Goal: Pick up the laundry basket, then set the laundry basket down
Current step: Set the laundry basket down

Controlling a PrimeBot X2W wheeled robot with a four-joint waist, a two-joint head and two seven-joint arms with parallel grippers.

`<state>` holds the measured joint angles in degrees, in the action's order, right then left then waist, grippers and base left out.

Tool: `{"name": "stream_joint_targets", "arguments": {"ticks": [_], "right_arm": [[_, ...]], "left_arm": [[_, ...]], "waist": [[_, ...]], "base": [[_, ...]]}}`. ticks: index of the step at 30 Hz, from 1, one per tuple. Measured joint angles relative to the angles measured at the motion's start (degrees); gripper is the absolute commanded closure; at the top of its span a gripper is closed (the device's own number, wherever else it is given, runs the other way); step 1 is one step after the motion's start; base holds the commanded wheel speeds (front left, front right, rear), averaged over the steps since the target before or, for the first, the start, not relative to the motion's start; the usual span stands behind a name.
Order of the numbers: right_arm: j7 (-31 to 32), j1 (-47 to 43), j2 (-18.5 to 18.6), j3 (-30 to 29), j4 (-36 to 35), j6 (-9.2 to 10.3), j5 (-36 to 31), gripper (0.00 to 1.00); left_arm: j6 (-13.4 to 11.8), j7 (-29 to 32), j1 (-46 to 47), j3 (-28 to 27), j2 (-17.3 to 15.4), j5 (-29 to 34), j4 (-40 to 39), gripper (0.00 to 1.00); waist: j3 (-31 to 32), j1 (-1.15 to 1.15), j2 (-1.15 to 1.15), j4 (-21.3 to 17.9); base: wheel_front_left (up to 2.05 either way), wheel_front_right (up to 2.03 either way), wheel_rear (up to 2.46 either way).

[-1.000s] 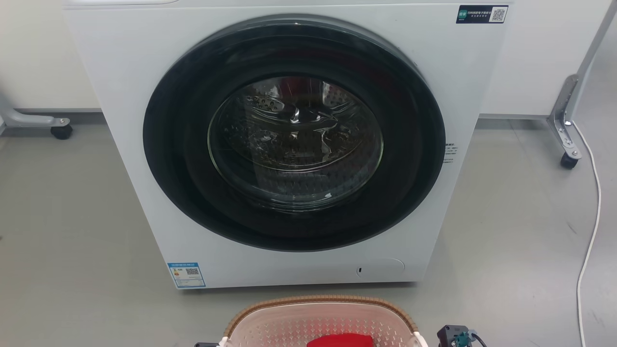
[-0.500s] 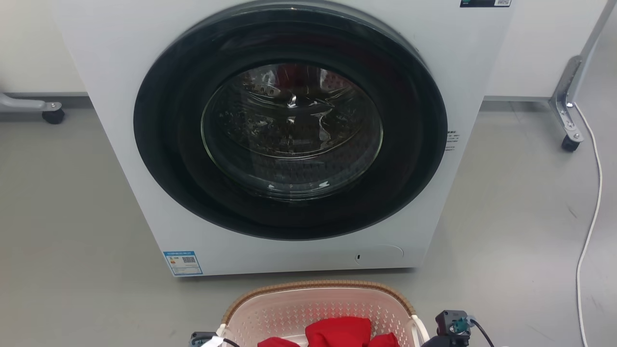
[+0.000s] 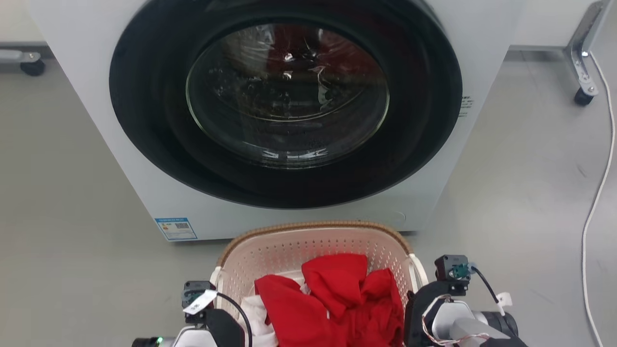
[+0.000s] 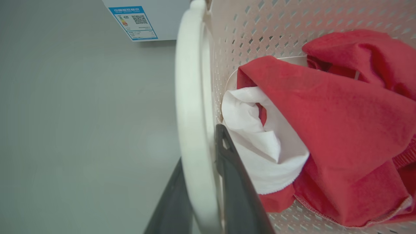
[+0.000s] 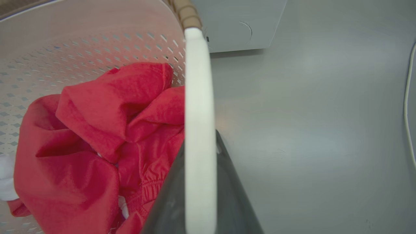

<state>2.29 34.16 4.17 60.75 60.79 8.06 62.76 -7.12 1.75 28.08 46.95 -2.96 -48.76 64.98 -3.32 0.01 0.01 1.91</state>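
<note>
Laundry basket (image 3: 313, 226) with red clothes (image 3: 332, 299) is just before the washer (image 3: 289, 96), left gripper (image 4: 200, 146) and right gripper (image 5: 200, 143) each clenched on a thin loop handle (image 4: 191, 97); risk: uneven arm motion tilts it, or a handle slips free.

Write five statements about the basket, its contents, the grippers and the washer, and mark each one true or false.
1. The left gripper grips the laundry basket by its left loop handle. True.
2. The laundry basket is empty. False: a red garment and a white cloth lie in it.
3. The right gripper has a finger on each side of the right loop handle. True.
4. The door of the washer is shut. True.
5. The laundry basket stands on top of the washer. False: it is in front of the washer.
</note>
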Motion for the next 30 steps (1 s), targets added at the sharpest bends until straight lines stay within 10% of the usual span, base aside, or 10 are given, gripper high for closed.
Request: {"name": "stream_joint_targets", "arguments": {"ticks": [30], "right_arm": [[-4.8,17.5,-0.1,0.1,3.6,-0.07,-2.0,1.00]], "left_arm": [[0.0,-4.7,16.5,-2.7,0.3,0.9,1.4,1.00]], "waist": [[-25.4,0.01,0.01,0.5]], "base": [[0.00,0.00,0.00]]}}
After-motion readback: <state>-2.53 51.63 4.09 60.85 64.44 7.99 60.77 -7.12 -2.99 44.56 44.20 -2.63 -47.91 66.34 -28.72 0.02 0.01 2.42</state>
